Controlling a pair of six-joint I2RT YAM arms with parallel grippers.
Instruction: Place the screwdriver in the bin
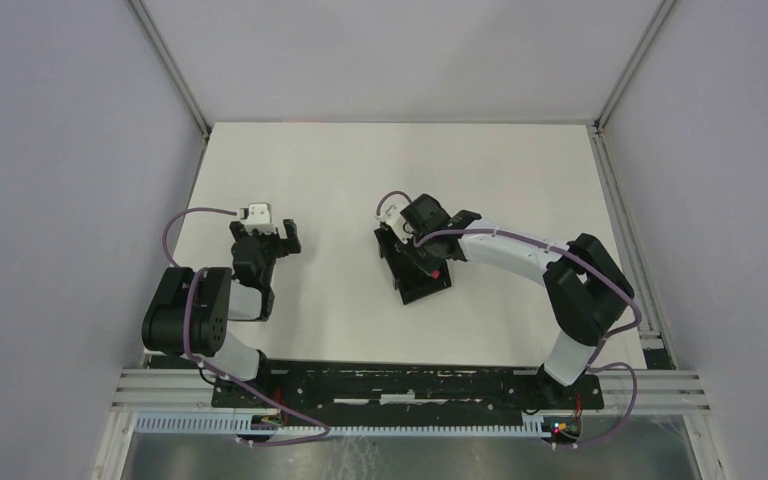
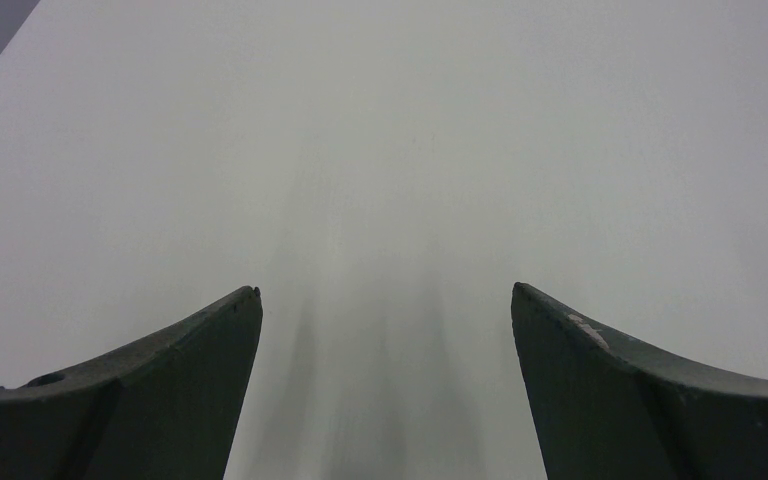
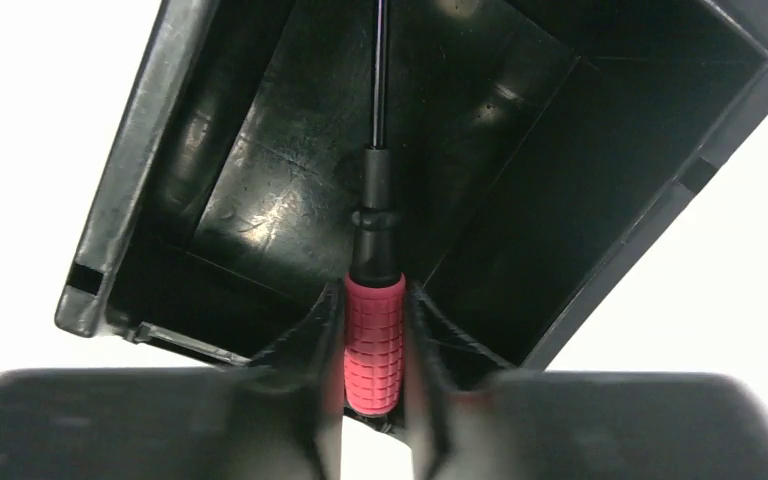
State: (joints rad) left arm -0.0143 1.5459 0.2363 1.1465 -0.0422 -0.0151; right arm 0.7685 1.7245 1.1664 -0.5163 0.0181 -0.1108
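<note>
Right hand [image 3: 374, 305] gripping screwdriver [image 3: 373, 240], seemingly inside bin [image 3: 130, 180]

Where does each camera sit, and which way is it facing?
Top external: above and behind the left arm and right arm, looking down on the table; both arms show.
Left wrist: on its arm, facing the table past the open left gripper.
Right wrist: on its arm, looking into the bin; right gripper clamps the screwdriver.
Shared: top and right wrist both see the bin.
</note>
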